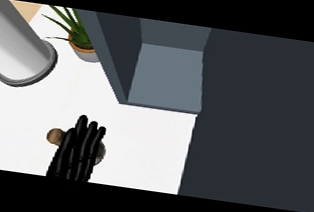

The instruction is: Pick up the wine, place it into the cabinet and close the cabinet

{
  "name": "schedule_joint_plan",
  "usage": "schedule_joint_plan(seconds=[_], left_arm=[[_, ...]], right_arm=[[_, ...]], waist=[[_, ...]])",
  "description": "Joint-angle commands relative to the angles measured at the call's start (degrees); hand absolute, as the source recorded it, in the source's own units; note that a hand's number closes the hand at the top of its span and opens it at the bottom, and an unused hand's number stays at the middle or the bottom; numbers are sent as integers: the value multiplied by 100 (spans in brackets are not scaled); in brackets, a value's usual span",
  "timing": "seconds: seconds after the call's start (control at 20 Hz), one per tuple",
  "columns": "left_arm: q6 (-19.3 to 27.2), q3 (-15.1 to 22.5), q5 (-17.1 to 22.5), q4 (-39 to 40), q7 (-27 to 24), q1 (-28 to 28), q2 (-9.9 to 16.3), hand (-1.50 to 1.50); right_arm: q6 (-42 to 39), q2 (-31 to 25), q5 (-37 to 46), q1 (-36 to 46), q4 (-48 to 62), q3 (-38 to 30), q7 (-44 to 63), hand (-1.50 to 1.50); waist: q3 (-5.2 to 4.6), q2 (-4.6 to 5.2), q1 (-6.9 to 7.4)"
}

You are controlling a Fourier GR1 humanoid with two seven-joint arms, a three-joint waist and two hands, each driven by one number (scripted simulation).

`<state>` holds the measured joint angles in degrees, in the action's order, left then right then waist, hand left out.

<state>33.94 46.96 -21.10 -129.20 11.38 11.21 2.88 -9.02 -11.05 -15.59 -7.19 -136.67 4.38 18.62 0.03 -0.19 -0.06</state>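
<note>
Head view: black robot hand [78, 148] over round brown wine [55, 136].

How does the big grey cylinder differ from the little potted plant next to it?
The grey cylinder is far larger than the potted plant. The cylinder is smooth, plain pale grey with a darker rim; the plant has thin green leaves spreading from a small pot. Both are at the white counter's far left, beside the cabinet.

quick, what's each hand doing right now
Left hand: open, fingers straight, lying over the wine on the counter; no curl round it shows.
Right hand: not in view.
</note>
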Motion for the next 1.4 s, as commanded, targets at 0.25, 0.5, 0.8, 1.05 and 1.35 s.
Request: schedule_joint_plan(seconds=[0.25, 0.5, 0.8, 1.05, 1.35], left_arm=[[864, 932, -480, -218, 596, -324, -267, -150], [703, 829, -802, -606, 931, -24, -219, -150], [540, 578, -1058, -1126, 1374, 3, 85, -150], [478, 79, -859, -1527, 1665, 76, 285, -150], [495, -386, -311, -1874, 1480, 356, 787, -150]], right_arm=[[224, -92, -329, 171, -686, -228, 676, -150], [363, -153, -278, 211, -1042, -200, 1101, -150], [649, 17, -20, 800, -768, -29, 1286, -150], [304, -58, -323, 342, -812, -422, 895, -150], [321, -126, -277, 504, -713, -527, 1006, -150]], waist=[[1, -11, -36], [-3, -16, -24], [-6, -2, 28], [-1, -4, -14], [-10, -6, 5]])
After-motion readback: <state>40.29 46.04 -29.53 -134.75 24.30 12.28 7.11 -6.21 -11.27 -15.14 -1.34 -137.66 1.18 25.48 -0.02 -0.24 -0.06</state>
